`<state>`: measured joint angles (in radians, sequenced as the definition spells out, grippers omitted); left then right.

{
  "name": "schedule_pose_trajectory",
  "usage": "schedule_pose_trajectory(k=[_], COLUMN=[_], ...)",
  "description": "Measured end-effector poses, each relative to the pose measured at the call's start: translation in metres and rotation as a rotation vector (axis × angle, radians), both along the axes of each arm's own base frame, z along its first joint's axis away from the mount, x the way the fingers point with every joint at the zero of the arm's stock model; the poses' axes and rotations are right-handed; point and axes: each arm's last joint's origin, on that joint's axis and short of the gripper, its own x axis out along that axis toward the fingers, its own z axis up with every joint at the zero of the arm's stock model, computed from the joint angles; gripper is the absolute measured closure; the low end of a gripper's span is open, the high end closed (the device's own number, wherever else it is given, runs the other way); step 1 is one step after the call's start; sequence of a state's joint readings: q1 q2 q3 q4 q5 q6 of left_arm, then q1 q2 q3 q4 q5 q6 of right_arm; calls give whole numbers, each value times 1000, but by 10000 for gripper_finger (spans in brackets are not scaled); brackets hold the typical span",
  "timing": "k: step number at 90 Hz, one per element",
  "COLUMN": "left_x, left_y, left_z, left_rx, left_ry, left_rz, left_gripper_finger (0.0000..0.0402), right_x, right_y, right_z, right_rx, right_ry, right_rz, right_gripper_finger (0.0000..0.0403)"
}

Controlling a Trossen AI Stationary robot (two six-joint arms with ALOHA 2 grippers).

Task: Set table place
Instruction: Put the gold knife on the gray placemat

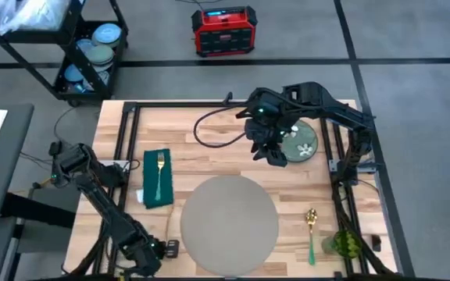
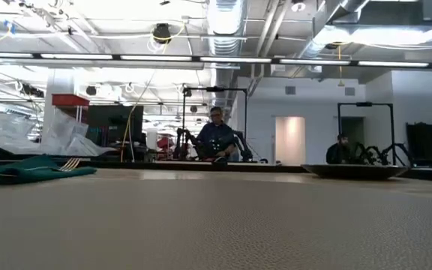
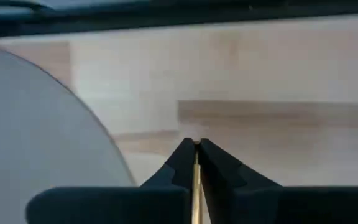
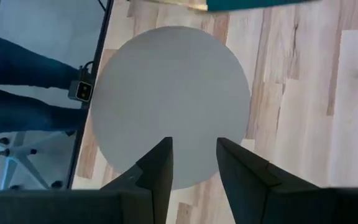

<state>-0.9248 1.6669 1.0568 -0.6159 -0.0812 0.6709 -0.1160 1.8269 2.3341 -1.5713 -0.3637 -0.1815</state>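
Hovering right gripper (image 1: 273,153) beside flowered plate (image 1: 301,141) at table's (image 1: 209,129) far right, placemat (image 1: 228,218) lying toward near edge, centre; left gripper (image 1: 148,251) parked at near-left corner, nearer the mat. Showing placemat surface low view, napkin (image 2: 28,169) left. Showing left fingers (image 3: 182,163) closed, thin gold utensil held. Looking down at placemat via right wrist, fingers (image 4: 157,165) parted, empty.
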Motion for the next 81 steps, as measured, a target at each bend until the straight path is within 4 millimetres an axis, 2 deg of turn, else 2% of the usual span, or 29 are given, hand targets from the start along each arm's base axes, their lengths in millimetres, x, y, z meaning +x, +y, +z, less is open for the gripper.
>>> schedule_pose_trajectory(k=[13,26,40,51,64,81], left_x=[20,29,36,49,78,114], left_y=[1,-4,-8,10,38,65], left_z=[14,23,35,35,37,18], left_rx=[-89,-260,-251,-174,-159,-83], left_ry=[12,65,-52,-53,-110,-108], left_rz=[20,103,114,111,113,41], left_gripper_finger=[401,401,401,401,401,401], right_x=[-16,-38,-66,-86,-106,-122], right_y=[-5,-16,-28,-37,-44,-54], right_z=[13,28,45,55,64,69], right_rx=[-29,-48,-90,-126,-157,-188], right_ry=[-57,-115,-176,-214,-254,-278], right_rz=[14,-23,-101,-166,-212,-266], right_gripper_finger=[290,290,290,290,290,290])
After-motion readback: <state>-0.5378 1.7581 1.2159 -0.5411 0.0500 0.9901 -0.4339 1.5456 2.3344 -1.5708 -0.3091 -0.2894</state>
